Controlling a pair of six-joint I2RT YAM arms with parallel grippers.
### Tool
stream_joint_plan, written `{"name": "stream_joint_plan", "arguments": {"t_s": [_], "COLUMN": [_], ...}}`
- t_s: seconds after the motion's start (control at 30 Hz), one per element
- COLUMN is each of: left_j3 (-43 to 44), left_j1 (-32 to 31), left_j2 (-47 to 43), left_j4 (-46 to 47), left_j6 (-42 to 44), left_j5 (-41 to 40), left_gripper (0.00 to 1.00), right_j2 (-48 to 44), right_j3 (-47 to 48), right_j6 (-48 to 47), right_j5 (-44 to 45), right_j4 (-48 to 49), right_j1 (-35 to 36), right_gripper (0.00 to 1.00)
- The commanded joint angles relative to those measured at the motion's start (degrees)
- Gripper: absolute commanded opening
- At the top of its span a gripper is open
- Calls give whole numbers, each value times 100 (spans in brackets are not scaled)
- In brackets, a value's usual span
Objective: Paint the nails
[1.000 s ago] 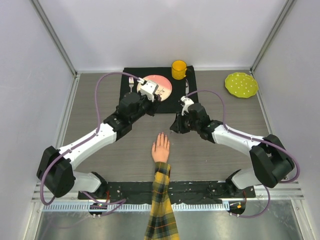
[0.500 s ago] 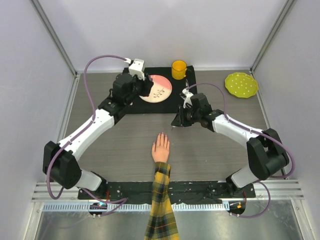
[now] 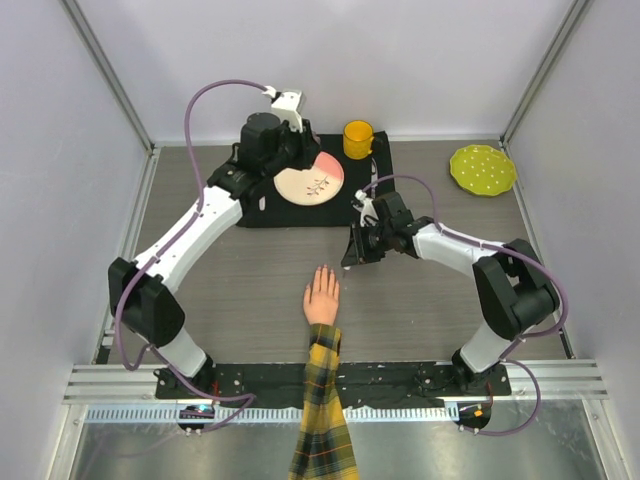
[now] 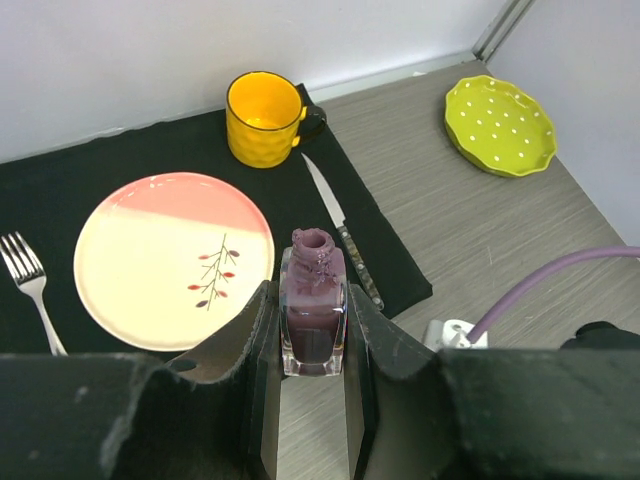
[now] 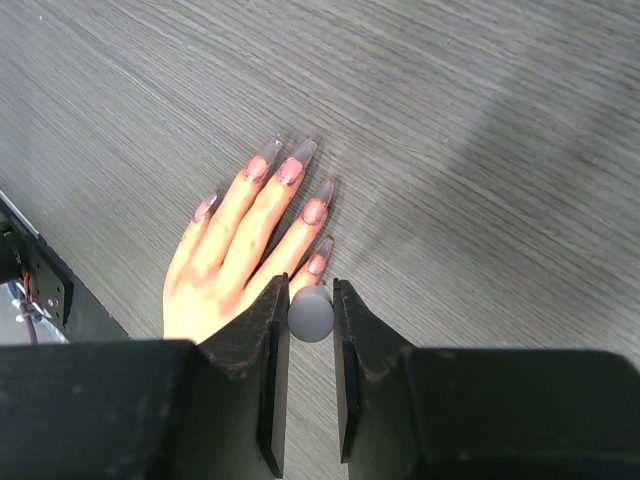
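Right end effector (image 5: 310, 293) clamps cap (image 5: 311, 314), apparently

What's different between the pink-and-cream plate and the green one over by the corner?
The pink-and-cream plate has a smooth rim and a small twig drawing; the green plate has a wavy rim and white dots. The pink-and-cream plate lies on the black mat; the green plate sits on the bare table. Both are round, empty and lie flat.
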Motion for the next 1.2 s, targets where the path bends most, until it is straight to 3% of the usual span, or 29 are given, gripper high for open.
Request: {"name": "stream_joint_plan", "arguments": {"t_s": [0.0, 1.17], "left_j3": [391, 620], "left_j1": [7, 385], "left_j2": [101, 312], "left_j4": [-305, -551], "left_j6": [11, -130], "left_j5": [263, 659], "left_gripper": [0, 0], "right_j2": [132, 774], "right_j3": [377, 826], "right_j6": [-174, -165], "right_j5": [-166, -307], "right_j4": [-91, -355], "right_j1": [-6, 161], "right_gripper": [1, 1]}}
